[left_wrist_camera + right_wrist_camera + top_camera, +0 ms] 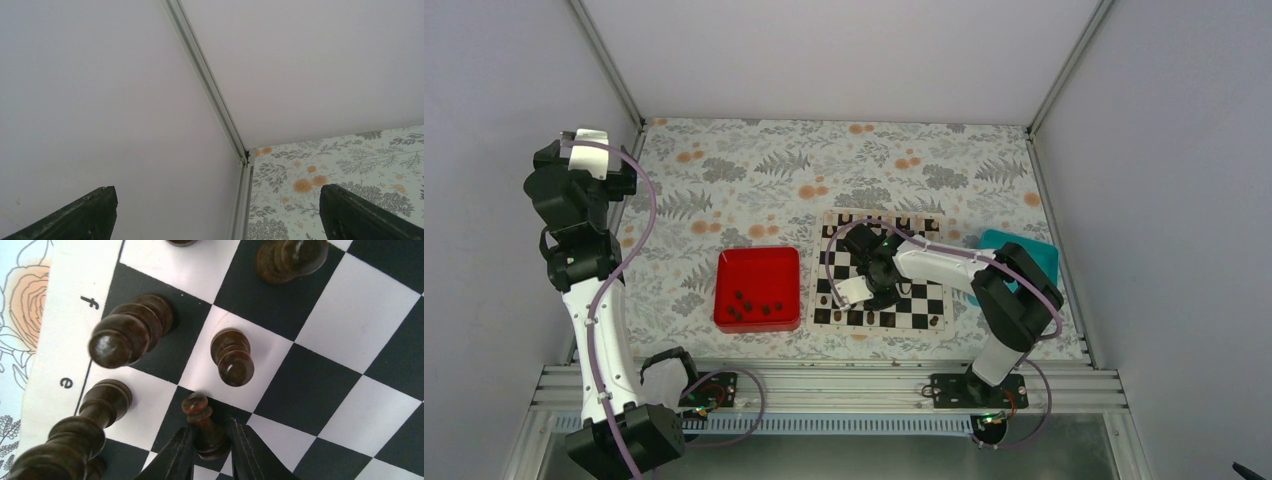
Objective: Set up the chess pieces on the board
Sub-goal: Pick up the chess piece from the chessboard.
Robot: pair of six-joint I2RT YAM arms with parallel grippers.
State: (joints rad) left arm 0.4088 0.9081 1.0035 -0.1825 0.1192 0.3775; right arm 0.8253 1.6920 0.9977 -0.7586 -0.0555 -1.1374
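**A:** How is the right arm posed?

**B:** The white-and-black right arm rises from its base at the near edge and bends at a dark elbow beside the teal plastic tray. From there it runs leftward, low over the flat square chessboard of black and cream squares lying on the floral-patterned tabletop. Its wrist tips down over the near left part of the chessboard.

**A:** And the right jaws?

**B:** In the wrist view they flank a small dark brown turned-wood pawn, one on each side of its base and close enough to look like touching. I cannot tell whether they are actually squeezing it.

**A:** Which way does that pawn point?

**B:** Tipped over, with its head pointing away from the jaws. Its base is on a black square, its long axis is well off vertical and its round head is out to one side. The square is one in from the cream border, in line with the printed letter e. A second dark pawn stands on the cream square beside it. Two taller dark pieces stand in the row along the border.

**A:** The left arm?

**B:** The left arm is folded upright against the left wall, well apart from the chessboard. The left jaws are spread wide with nothing between them, facing the far left corner.

**A:** Any other pieces?

**B:** Several loose dark pieces lie in the red square tray, just left of the chessboard.
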